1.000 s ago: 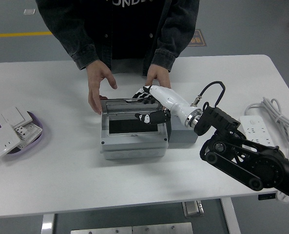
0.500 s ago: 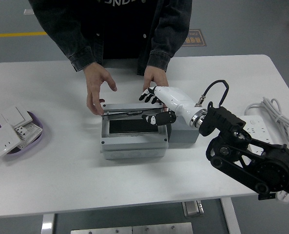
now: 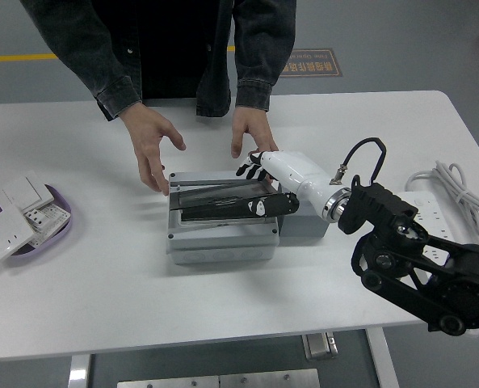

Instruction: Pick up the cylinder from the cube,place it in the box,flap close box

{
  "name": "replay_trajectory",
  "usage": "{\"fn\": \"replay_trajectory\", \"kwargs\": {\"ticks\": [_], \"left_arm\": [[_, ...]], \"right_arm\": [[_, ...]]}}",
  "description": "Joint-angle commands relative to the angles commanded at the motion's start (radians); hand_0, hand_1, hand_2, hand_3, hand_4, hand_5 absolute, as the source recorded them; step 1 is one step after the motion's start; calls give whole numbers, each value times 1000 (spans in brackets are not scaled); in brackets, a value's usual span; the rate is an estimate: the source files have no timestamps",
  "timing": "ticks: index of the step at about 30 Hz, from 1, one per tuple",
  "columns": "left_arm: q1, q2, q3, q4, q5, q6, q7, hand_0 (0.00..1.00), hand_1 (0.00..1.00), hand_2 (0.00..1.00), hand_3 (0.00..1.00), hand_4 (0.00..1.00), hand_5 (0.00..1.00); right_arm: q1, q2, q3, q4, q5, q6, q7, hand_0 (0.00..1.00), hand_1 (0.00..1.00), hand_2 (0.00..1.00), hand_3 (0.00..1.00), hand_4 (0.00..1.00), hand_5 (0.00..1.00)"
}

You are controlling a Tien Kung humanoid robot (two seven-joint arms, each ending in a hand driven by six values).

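A grey box stands mid-table, with its clear flap tilted low over the dark opening and nearly flat. My right hand lies on the flap's right end. Its black fingertips sit at the rear edge and its thumb stretches across the top, spread and gripping nothing. Against the box's right side sits the grey cube, partly hidden by my wrist. No cylinder shows anywhere. A person's two hands are at the box's rear corners.
A purple dish with white wall switches sits at the far left. At the right edge lie a white power strip and its coiled cable. The person stands close at the far side.
The flap has swung down from upright to almost flat, and my right hand has followed it. The person's hands are still at the box.
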Motion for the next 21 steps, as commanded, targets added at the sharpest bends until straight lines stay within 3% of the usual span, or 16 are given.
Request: {"fn": "replay_trajectory", "kwargs": {"ticks": [11,12,13,17,21], "left_arm": [[0,3,-2,0,6,0,1,638,664,576,639,731,275],[-1,3,-2,0,7,-1,1,638,664,576,638,732,276],[-1,3,-3,0,8,-1,1,638,664,576,638,732,276],[-1,3,-2,0,8,-1,1,638,664,576,638,732,276],[1,3,-4,0,11,-1,2,638,664,576,638,732,276]], "right_arm": [[-19,-24,-21,-6,161,-16,40,535,581,627,685,648,208],[-19,-27,-20,-10,178,-18,47,533,597,635,697,463,149],[-20,-29,-18,-15,197,-20,56,533,597,635,697,463,149],[-24,-38,30,-21,243,-47,91,533,597,635,697,463,149],[-44,-46,122,-1,189,-73,101,532,597,636,698,454,166]]}}
